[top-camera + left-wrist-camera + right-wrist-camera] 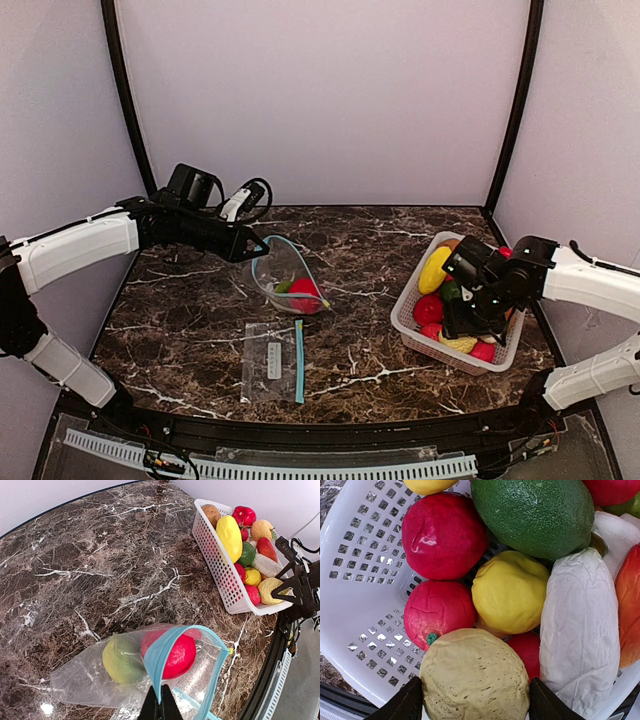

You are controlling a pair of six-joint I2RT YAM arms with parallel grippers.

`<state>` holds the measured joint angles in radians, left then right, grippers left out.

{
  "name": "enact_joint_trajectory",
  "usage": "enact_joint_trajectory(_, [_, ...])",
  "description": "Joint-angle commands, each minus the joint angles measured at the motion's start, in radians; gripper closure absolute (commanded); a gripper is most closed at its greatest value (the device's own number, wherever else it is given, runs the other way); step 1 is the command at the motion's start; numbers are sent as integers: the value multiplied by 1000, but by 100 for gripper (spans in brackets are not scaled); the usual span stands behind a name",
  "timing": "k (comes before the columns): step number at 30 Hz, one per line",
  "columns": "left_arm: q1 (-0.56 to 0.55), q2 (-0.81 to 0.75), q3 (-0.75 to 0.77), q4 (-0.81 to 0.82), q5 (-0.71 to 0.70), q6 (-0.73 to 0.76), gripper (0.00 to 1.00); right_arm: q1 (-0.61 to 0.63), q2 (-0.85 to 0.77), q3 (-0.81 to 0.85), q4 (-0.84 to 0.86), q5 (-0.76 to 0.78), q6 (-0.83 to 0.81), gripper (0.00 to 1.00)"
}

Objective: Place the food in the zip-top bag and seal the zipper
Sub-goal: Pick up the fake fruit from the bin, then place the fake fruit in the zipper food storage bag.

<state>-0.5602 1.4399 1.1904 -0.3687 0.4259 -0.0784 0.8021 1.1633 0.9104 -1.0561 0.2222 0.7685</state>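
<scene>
Food in two places. Inside the clear plastic zip-top bag (280,265) (80,677): round red toy fruit (305,293) (175,654) and, at its 9 o'clock in the left wrist view, round green toy fruit (283,286) (121,659), touching each other. Lies left of table centre in the top view, mouth lifted and gaping toward 5 o'clock, blue zipper rim unsealed. Pinched at that rim by the left gripper (258,252) (160,707), jaws clamped tight on the plastic.

Other toys heaped in the white slotted plastic basket (408,312) (215,565) (360,580), at 3 o'clock of the bag and well apart from it. In the right wrist view: tan pitted potato-shaped toy (472,672) at 6 o'clock, glossy red apple (442,535) at 10, second red apple (439,612) at 9, yellow lemon-like fruit (510,590) at centre, dark green avocado-like toy (535,515) at 12, white wrinkled vegetable (580,630) at 3. Long yellow toy (434,270) (229,535) at the basket's 11 o'clock end in the top view.

Right gripper (468,328) (475,702) down in the basket, jaws set wide, one finger close against each flank of the tan toy; gripped or merely straddled, cannot tell.

Flat clear bag with blue zipper strip (268,362) on the dark marble-patterned table (200,320) (100,555), at 6 o'clock of the held bag, apart from it.
</scene>
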Motion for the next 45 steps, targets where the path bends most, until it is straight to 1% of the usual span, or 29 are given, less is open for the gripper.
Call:
enact_joint_trajectory(1, [-1, 1, 23, -21, 7, 8, 99, -9, 2, -7, 15, 0, 4, 34])
enact_joint_trajectory(9, [-2, -1, 23, -22, 5, 10, 99, -9, -19, 16, -4, 9, 0, 37])
enact_joint_trajectory(13, [-1, 0, 23, -22, 5, 10, 99, -9, -36, 87, -49, 35, -18, 38])
enact_joint_trajectory(16, [-1, 0, 24, -23, 5, 9, 99, -9, -49, 147, -52, 47, -52, 38])
enact_joint_trajectory(20, [-1, 2, 23, -22, 6, 9, 100, -9, -40, 239, -2, 24, -108, 41])
enact_joint_trajectory(24, [-1, 4, 24, -22, 7, 9, 99, 11, 2, 330, 156, -77, -165, 44])
enact_joint_trajectory(28, [-1, 5, 23, -22, 8, 10, 99, 90, 91, 420, 336, -129, -216, 45])
enact_joint_trajectory(32, [0, 4, 24, -24, 8, 10, 99, 160, 229, 518, 455, -156, -266, 45])
enact_joint_trajectory(38, [-1, 4, 25, -25, 8, 10, 99, 212, 429, 646, 561, -245, -314, 45])
enact_joint_trajectory(45, [-1, 7, 25, -26, 10, 8, 99, 227, 568, 745, 599, -312, -324, 45])
